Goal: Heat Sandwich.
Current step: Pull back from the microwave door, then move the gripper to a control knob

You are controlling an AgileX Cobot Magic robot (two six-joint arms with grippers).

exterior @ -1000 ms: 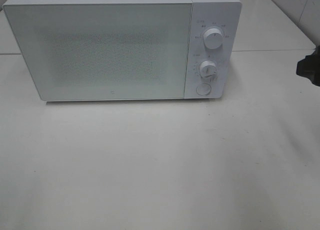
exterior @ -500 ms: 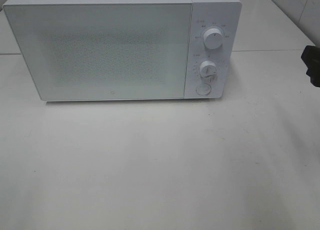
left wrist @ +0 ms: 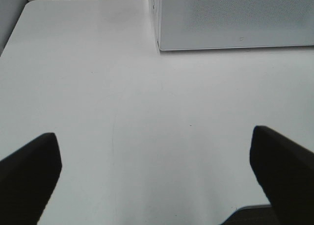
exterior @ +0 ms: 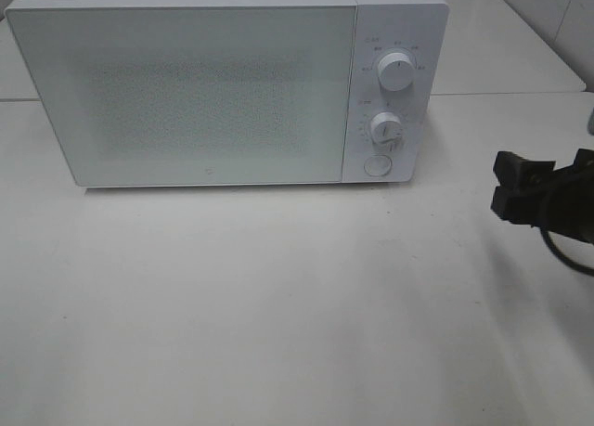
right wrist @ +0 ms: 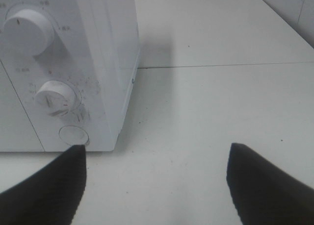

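Observation:
The white microwave (exterior: pixel 223 83) stands at the back of the table with its frosted door (exterior: pixel 186 96) shut. The sandwich is not in view, and the door hides the inside. My right gripper (exterior: pixel 501 185) is open and empty, to the right of the control panel and level with the round door button (exterior: pixel 376 165). In the right wrist view its open gripper (right wrist: pixel 156 151) sits near the button (right wrist: pixel 73 135). My left gripper (left wrist: pixel 154 134) is open and empty over bare table, with the microwave's corner (left wrist: pixel 235 19) ahead. It does not show in the exterior high view.
The panel carries an upper knob (exterior: pixel 397 73) and a lower knob (exterior: pixel 386 127). The white table (exterior: pixel 278 305) stretches in front of the microwave. A tiled wall (exterior: pixel 557 18) rises at the back right.
My right gripper has moved from the far right edge inward and lower, toward the microwave's control panel. The microwave has not changed.

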